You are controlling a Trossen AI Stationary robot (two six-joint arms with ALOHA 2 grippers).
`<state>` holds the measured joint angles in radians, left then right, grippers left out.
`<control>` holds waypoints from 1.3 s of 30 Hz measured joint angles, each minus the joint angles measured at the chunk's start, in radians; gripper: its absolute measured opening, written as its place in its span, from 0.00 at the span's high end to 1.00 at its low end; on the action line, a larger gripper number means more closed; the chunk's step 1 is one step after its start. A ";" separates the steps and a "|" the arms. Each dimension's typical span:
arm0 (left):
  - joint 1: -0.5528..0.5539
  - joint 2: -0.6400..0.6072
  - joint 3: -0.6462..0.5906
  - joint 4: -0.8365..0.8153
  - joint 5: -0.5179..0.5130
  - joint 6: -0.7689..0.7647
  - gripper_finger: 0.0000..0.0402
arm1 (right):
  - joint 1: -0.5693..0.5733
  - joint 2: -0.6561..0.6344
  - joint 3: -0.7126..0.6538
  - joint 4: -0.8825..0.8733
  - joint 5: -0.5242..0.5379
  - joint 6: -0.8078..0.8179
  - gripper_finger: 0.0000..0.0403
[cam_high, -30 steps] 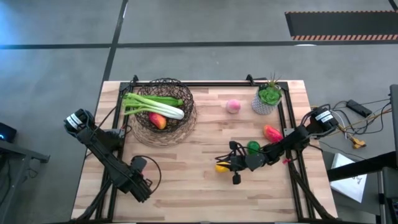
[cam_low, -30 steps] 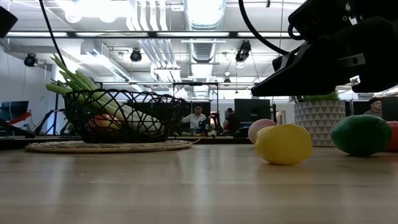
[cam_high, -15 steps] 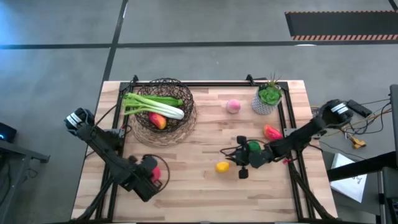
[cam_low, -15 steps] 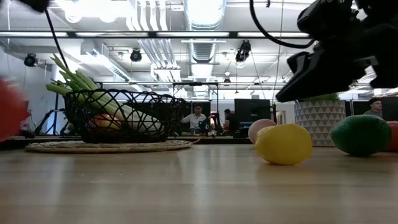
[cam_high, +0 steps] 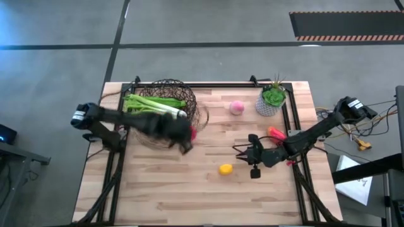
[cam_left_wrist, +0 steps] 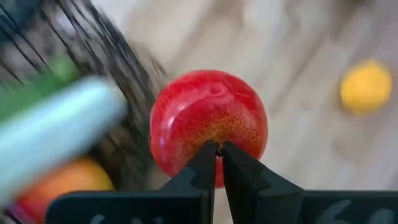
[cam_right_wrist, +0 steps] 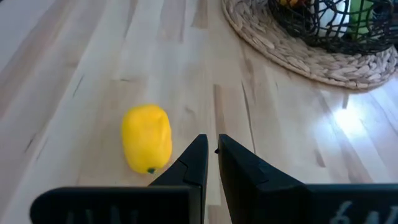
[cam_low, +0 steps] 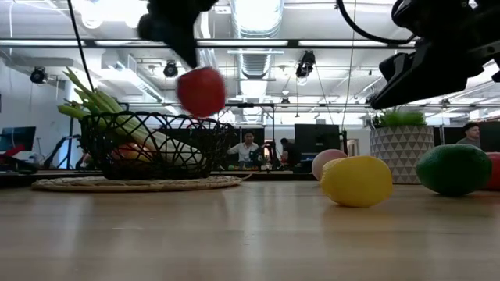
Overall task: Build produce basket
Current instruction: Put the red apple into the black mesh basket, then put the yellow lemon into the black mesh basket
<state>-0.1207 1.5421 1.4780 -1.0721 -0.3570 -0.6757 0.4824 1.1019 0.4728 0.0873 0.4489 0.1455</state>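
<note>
My left gripper point(cam_high: 188, 140) is shut on the red tomato point(cam_left_wrist: 208, 121), which hangs in the air at the basket's right rim point(cam_high: 197, 116). The dark wire basket point(cam_low: 148, 144) stands on a woven mat at the far left and holds the celery stalk point(cam_high: 154, 107), a green pod and an orange fruit point(cam_low: 129, 152). My right gripper point(cam_right_wrist: 211, 146) is shut on nothing, above the table to the right of the yellow lemon point(cam_high: 225, 169). The pink peach point(cam_high: 237, 108), the green lime point(cam_low: 453, 168) and a red-orange fruit point(cam_high: 276, 133) lie on the table. My left gripper has the tomato by a small spot on its skin point(cam_left_wrist: 216, 142), where the two nearly closed fingertips meet; what they pinch there is hidden by the fingertips. The fingers slant down from above. The tomato point(cam_low: 201, 91) hangs below them, clear of the table.
A small potted green plant point(cam_high: 273, 98) stands at the far right. A black frame rail point(cam_high: 291, 126) runs along the table's right side. Bare wood lies across the near half of the table point(cam_high: 183, 195).
My left gripper has swung from the table's near left up and toward the far edge, to the basket's right rim, carrying the tomato lifted clear. My right gripper has drawn back toward the right edge and risen a little, away from the lemon, which stays put.
</note>
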 joint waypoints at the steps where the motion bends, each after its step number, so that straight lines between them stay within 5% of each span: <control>1: 0.044 0.000 0.026 0.003 0.000 0.048 0.99 | 0.000 0.006 0.000 0.000 0.000 0.006 0.93; 6: 0.229 -0.001 0.077 -0.014 0.011 0.218 0.99 | 0.000 0.049 0.000 -0.001 0.000 0.037 0.93; 10: 0.316 -0.001 0.035 -0.056 0.121 0.246 0.99 | 0.000 0.089 0.000 0.000 0.000 0.063 0.93; 16: 0.328 0.002 -0.108 -0.131 0.170 0.244 0.99 | 0.000 0.133 0.000 0.014 0.000 0.072 0.93; 22: 0.328 0.002 -0.243 -0.037 0.176 0.247 0.99 | 0.000 0.155 0.000 0.087 0.000 0.015 0.93; 29: 0.328 0.001 -0.277 0.028 0.160 0.290 0.98 | 0.000 0.154 0.000 0.135 0.000 -0.051 0.93; 39: 0.330 -0.018 -0.198 -0.039 0.147 0.316 0.72 | 0.000 0.150 0.000 0.126 -0.001 -0.029 0.93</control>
<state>0.2096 1.5238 1.2803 -1.1108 -0.2098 -0.3595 0.4820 1.2515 0.4725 0.2134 0.4480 0.1165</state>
